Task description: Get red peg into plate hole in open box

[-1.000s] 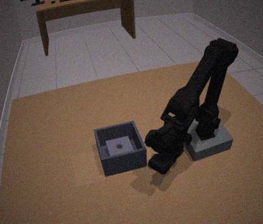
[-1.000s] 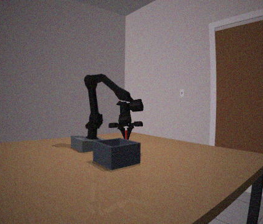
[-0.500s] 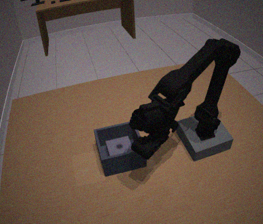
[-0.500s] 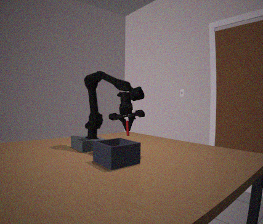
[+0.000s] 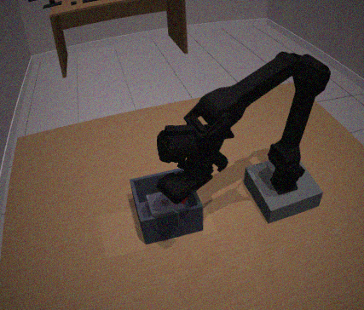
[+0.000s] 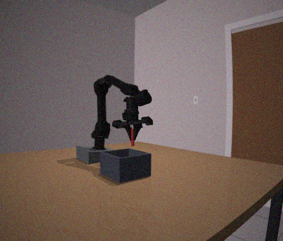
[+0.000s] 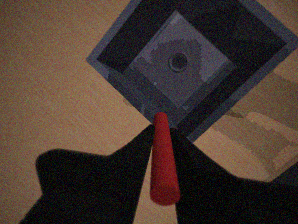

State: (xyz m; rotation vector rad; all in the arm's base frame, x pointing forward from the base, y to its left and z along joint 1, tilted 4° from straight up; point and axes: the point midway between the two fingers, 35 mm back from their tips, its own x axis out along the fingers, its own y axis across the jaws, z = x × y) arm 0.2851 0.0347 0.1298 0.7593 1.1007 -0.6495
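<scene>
The red peg (image 5: 184,199) (image 6: 132,136) (image 7: 164,165) is held about upright between the fingertips of my gripper (image 6: 132,140) (image 7: 161,130), which is shut on it. In the exterior view the peg's lower end hangs a little above the rim of the open box (image 5: 176,229) (image 6: 134,169) (image 7: 240,93). The light square plate (image 5: 153,205) (image 7: 212,67) lies at the bottom of the box. Its round hole (image 7: 178,62) shows in the wrist view, beyond the peg's lower end. In the top view the gripper hides much of the peg and part of the box.
The arm's grey base block (image 5: 295,200) (image 6: 88,156) stands beside the box on the wooden table (image 5: 82,277) (image 6: 63,205). The table's right edge shows in the exterior view. Another wooden table (image 5: 116,14) stands farther back on the tiled floor.
</scene>
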